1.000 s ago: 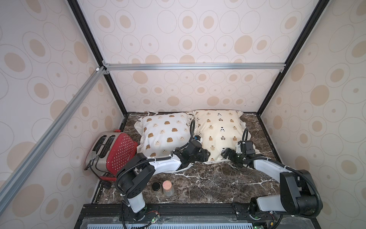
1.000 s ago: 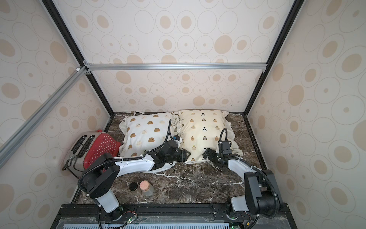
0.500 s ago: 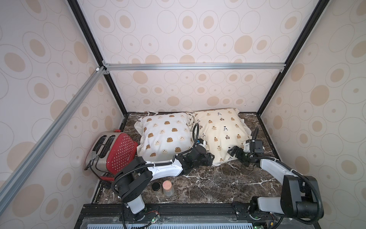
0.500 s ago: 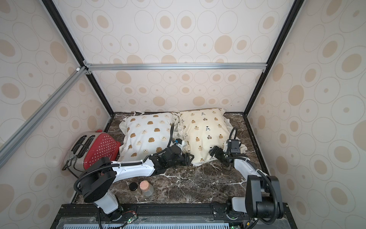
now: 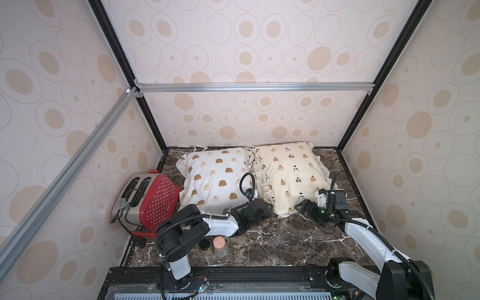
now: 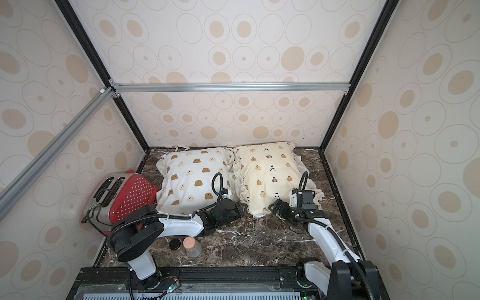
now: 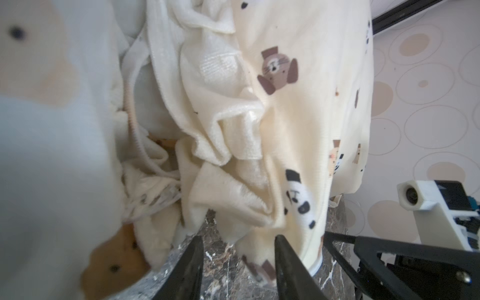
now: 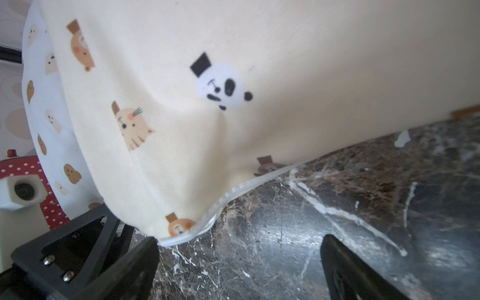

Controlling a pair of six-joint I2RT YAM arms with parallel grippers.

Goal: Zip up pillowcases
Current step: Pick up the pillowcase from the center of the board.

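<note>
Cream-yellow bear pillowcase (image 5: 288, 174) lies flat at the back right of the marble tabletop (image 5: 280, 241), stuffed. Its long side touches the white blob-face pillowcase (image 5: 215, 179) on its left, with ruffles bunched along the seam between them. In the right wrist view, the near corner of the cream one shows a white zipper edge (image 8: 233, 192) resting on the marble.

Left gripper (image 7: 238, 240) is low at that near corner, by the gap between the two pillows. Jaws are partly apart with the corner fabric sitting between the fingers (image 7: 191, 267). Marble shows beside the fabric, so there is no clamp.

Right gripper (image 8: 239, 259) is just right of the same corner, also low. Jaws are spread wide and hold nothing. The zipper edge is just ahead of one finger.

Both grippers are close together along the pillow's front edge in both top views.

Red dotted toaster (image 5: 153, 200) stands at the left wall, just beside the white pillow. A dark-lidded jar (image 5: 204, 244) and a cork-topped jar (image 5: 220, 245) stand side by side at the front, under the left arm.
</note>
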